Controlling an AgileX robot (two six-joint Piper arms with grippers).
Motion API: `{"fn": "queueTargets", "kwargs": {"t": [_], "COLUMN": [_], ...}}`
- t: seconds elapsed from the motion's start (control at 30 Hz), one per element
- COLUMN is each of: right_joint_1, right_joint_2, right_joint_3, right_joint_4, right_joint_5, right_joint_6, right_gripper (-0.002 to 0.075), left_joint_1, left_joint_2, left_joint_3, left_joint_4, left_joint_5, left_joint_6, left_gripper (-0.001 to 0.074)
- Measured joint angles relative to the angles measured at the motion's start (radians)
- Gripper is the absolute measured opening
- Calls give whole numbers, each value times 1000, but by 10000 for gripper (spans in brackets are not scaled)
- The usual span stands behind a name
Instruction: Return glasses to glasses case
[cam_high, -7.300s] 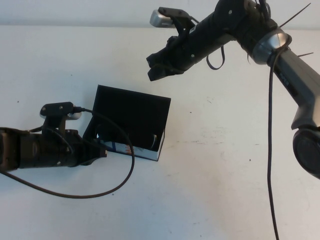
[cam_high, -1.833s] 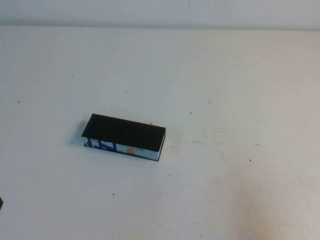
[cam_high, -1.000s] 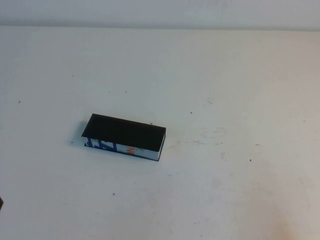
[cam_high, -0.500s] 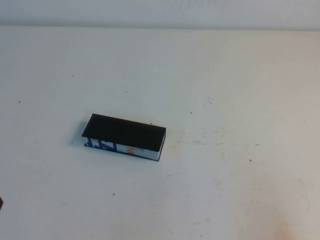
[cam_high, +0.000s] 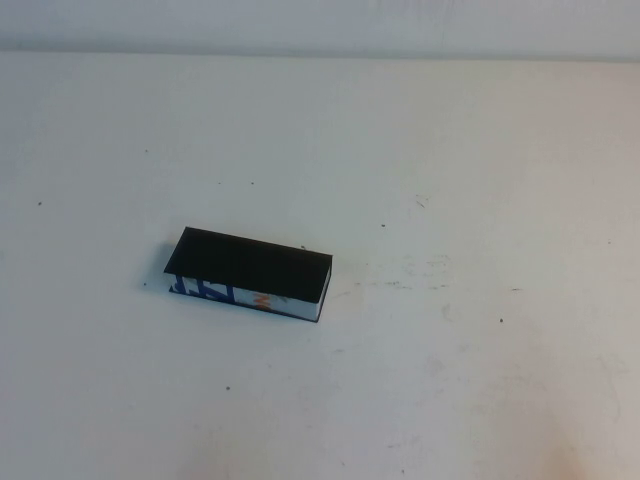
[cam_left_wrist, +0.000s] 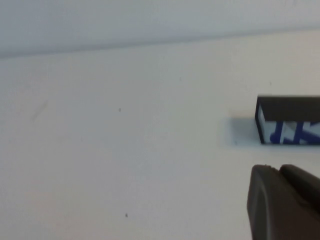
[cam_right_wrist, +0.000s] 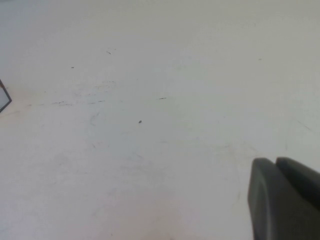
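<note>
The glasses case (cam_high: 248, 273) lies left of the table's middle, its flat black lid down and its white, blue and orange printed side facing me. The glasses are hidden. Neither arm shows in the high view. My left gripper (cam_left_wrist: 277, 169) is shut with nothing in it, hanging over bare table short of the glasses case's end (cam_left_wrist: 290, 120). My right gripper (cam_right_wrist: 274, 161) is shut and empty too, far off to the case's right; only a corner of the case (cam_right_wrist: 4, 97) shows at that view's edge.
The white table (cam_high: 480, 180) carries small dark specks and faint scuff marks right of the case. A pale wall runs along its far edge.
Since the earliest frame the case lid has gone from raised to shut and both arms have left the high view. A dark sliver at the lower left edge is gone.
</note>
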Motion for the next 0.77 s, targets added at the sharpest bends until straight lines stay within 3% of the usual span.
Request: {"fn": "queueTargets", "kwargs": {"t": [0.23, 0.77], "right_joint_1": [0, 0], "right_joint_2": [0, 0], "right_joint_3": [0, 0], "right_joint_4": [0, 0], "right_joint_5": [0, 0], "right_joint_6": [0, 0], "right_gripper": [-11, -11], "left_joint_1": [5, 5], "left_joint_2": [0, 0], "left_joint_3": [0, 0], "left_joint_4": [21, 21], "left_joint_5": [165, 174], "left_joint_6": [0, -6], "left_gripper": [-4, -4]}}
